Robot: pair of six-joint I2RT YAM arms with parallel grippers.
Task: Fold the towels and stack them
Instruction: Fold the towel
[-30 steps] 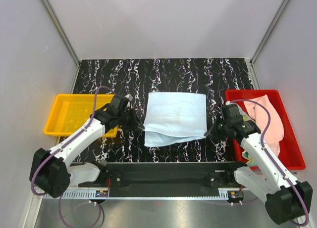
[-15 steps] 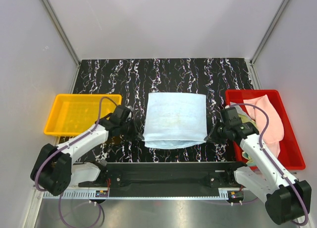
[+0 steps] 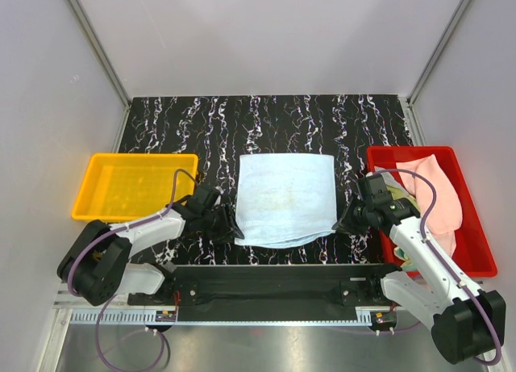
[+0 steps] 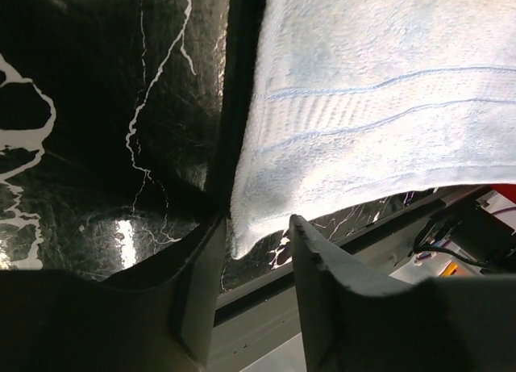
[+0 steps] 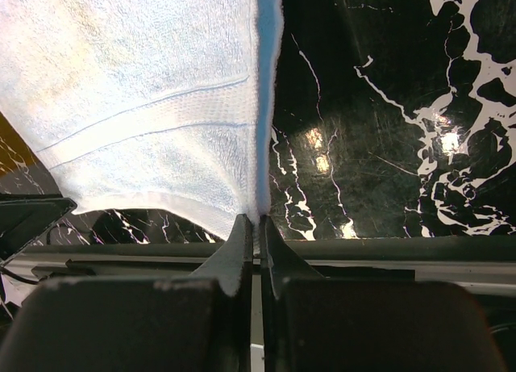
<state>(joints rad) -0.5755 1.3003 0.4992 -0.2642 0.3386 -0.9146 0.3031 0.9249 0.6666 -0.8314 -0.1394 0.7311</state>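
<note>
A light blue towel (image 3: 286, 196) lies doubled over in the middle of the black marble table. My left gripper (image 3: 235, 228) sits low at the towel's near left corner. In the left wrist view its jaws (image 4: 256, 223) stand apart, with the towel (image 4: 363, 122) corner hanging loose between them. My right gripper (image 3: 339, 223) is at the near right corner. In the right wrist view it (image 5: 259, 219) is shut on the towel (image 5: 145, 106) edge. Pink towels (image 3: 439, 190) lie in the red bin (image 3: 477, 255).
A yellow tray (image 3: 105, 190) stands at the left, just beyond my left arm. The red bin stands at the right, next to my right arm. A black rail (image 3: 274, 279) runs along the table's near edge, close under both grippers.
My left gripper has moved down and toward the near edge along the towel's left side. The towel's near edge has been drawn forward. The right gripper has barely moved.
</note>
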